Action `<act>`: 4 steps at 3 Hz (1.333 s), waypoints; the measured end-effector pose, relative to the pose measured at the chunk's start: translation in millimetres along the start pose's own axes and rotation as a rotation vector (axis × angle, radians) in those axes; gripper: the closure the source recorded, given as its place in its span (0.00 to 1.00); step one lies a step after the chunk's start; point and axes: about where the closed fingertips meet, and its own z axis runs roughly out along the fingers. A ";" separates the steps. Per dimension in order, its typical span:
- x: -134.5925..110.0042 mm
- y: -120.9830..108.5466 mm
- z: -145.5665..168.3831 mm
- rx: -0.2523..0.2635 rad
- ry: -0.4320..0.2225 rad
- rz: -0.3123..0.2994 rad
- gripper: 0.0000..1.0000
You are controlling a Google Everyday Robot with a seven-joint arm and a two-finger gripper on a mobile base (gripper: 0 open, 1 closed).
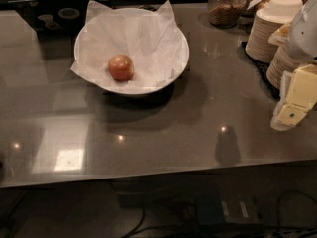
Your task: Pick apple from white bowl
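Inside white bowl (148, 87): apple (121, 67) firm, glossy, likely slippery; grip across its middle. Hand (292, 103) at right, fully open.

The gripper (290, 114) sits at the right edge of the view; it is built of pale yellow, blocky parts; its lowest block carries a small dark dot; above it the arm (306, 31) has a smooth, rounded white casing.
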 end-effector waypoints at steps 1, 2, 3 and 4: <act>-0.1 -0.1 0.1 0.000 0.000 0.000 0.00; -11.1 -8.5 4.8 0.019 -0.029 -0.021 0.00; -41.0 -27.3 18.8 0.054 -0.097 -0.093 0.00; -69.3 -48.6 27.2 0.094 -0.190 -0.151 0.00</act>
